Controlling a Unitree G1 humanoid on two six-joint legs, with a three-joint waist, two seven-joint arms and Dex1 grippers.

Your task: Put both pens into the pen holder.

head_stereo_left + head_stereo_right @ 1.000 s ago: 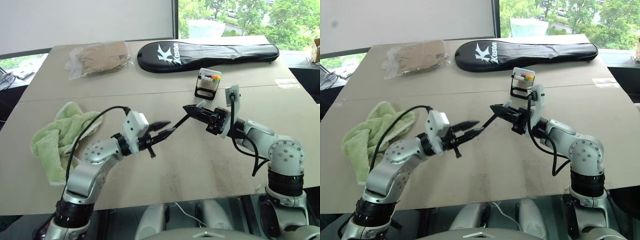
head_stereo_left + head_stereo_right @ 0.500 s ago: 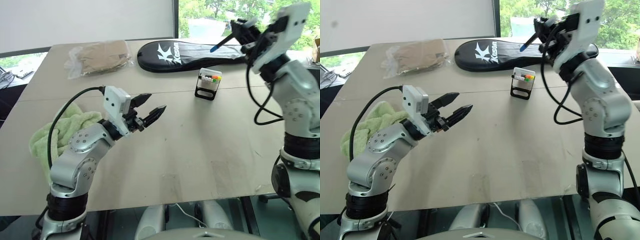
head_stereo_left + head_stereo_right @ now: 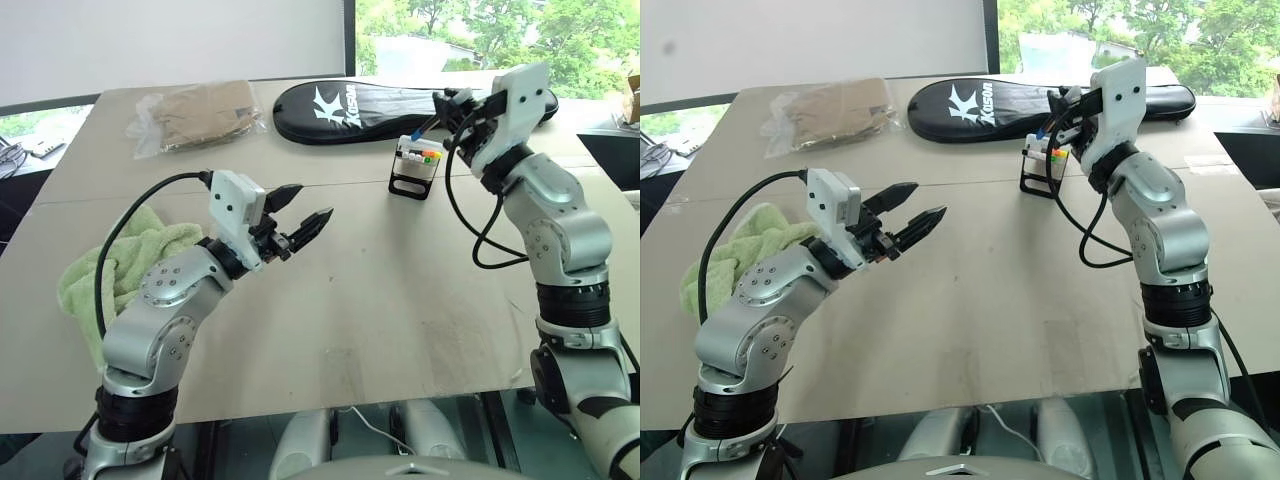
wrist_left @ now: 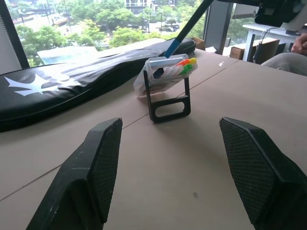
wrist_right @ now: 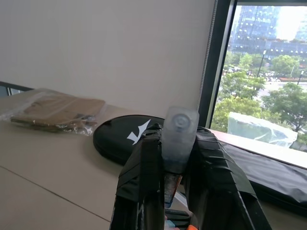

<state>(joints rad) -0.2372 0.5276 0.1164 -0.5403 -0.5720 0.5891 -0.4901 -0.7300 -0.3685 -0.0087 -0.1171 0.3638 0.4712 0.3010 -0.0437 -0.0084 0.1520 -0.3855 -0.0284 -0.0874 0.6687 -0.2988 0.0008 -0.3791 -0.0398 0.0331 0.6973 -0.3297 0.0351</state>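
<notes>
The pen holder (image 3: pixel 413 168), a small clear-and-white box on a black frame, stands on the table in front of the racket bag. My right gripper (image 3: pixel 452 103) hovers just above and beside it, shut on the blue-capped pen (image 4: pixel 176 42). The pen slants down with its blue cap at the holder's open top, and its pale blue end (image 5: pixel 178 139) sticks up between the fingers. Orange, yellow and green tips (image 4: pixel 184 64) lie in the holder; I cannot tell whether one is the other pen. My left gripper (image 3: pixel 315 202) is open and empty above the table's middle, pointing toward the holder.
A long black racket bag (image 3: pixel 380 103) lies behind the holder. A plastic bag with brown contents (image 3: pixel 195 115) sits at the back left, and a green towel (image 3: pixel 110 265) lies at the left beside my left arm. A person's hand (image 4: pixel 300 44) shows far off.
A second ago both grippers met at the pen. The left gripper opened and drew back. The right gripper lifted the pen high, then lowered it to the holder's top.
</notes>
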